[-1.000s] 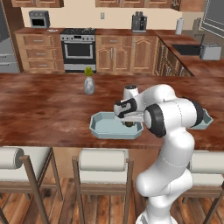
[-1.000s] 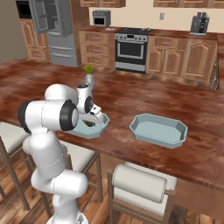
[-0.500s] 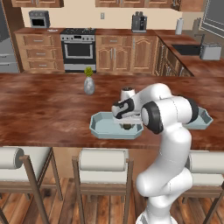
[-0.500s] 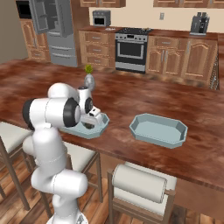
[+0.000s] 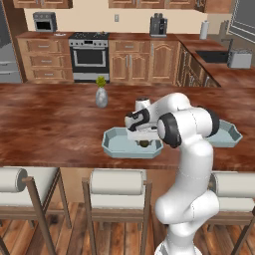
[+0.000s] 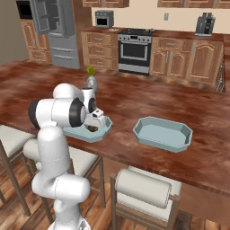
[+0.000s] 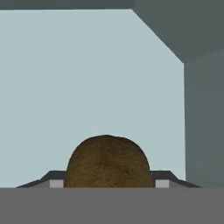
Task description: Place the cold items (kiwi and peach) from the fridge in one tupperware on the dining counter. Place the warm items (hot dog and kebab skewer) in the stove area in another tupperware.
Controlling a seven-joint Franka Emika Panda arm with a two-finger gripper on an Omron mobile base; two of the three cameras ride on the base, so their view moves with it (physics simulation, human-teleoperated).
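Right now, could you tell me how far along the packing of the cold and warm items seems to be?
Early still. In hand: the gripper has the kiwi between its fingers, low inside the left tupperware on the dining counter; whether it has let go I cannot tell. The second tupperware lies empty. Left: the peach into the kiwi's box, and the hot dog and skewer into the other.

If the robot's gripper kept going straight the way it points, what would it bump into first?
Probably the pale blue floor of the tupperware. The gripper points down into it with the kiwi between its jaws, so the kiwi would likely touch first.
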